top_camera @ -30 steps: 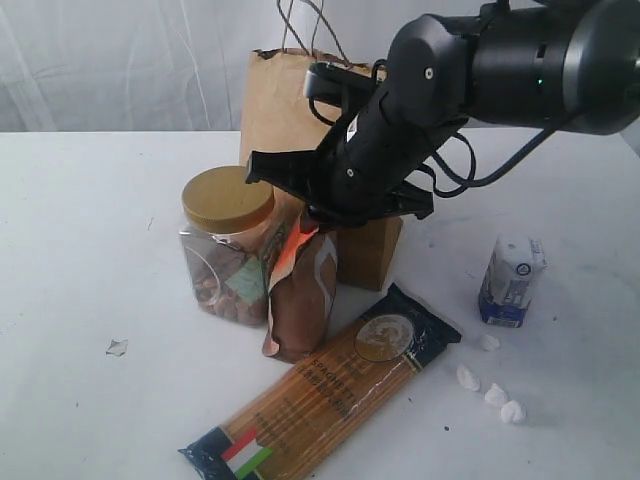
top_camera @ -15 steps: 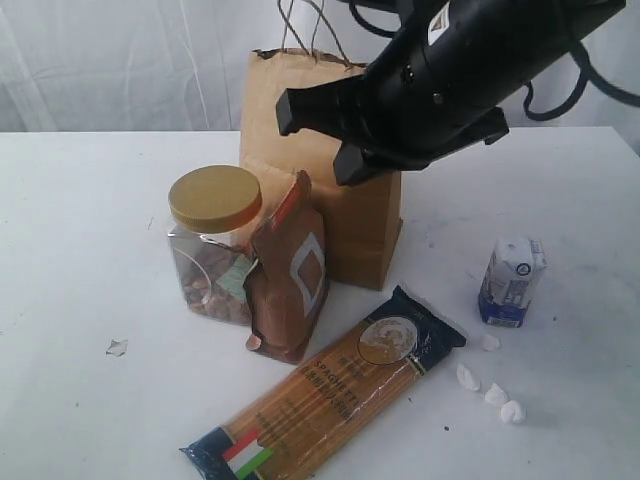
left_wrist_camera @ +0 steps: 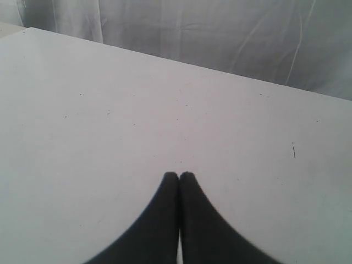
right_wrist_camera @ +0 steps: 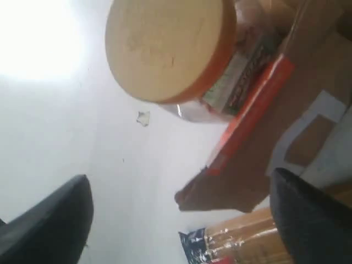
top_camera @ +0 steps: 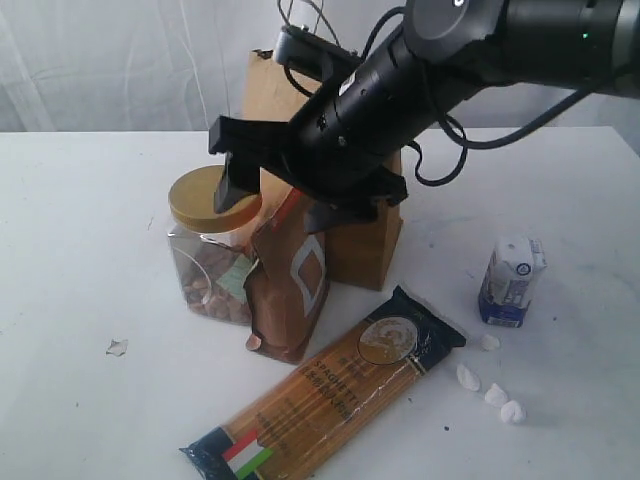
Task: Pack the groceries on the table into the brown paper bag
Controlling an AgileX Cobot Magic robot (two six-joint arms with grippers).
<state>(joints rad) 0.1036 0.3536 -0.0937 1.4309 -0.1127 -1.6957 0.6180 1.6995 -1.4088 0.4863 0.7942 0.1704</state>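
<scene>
Pouch (top_camera: 290, 290) stands just in front of the paper bag (top_camera: 365, 245), pressed beside the jar (top_camera: 205, 270). My right gripper (top_camera: 288, 190) hangs just above both, jaws spread wide, holding nothing. I see the left gripper (left_wrist_camera: 179, 177) pinched closed over bare table (left_wrist_camera: 110, 110).

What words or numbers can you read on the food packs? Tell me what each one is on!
No text here can be read for certain.
Spaghetti pack: dark letters along it, too small to read; green, white and red flag stripes, no words.
Carton: round mark on top, too blurred to read.
Jar: paper label, too blurred to read.
Pouch: white outline shape, no letters to be made out.
</scene>
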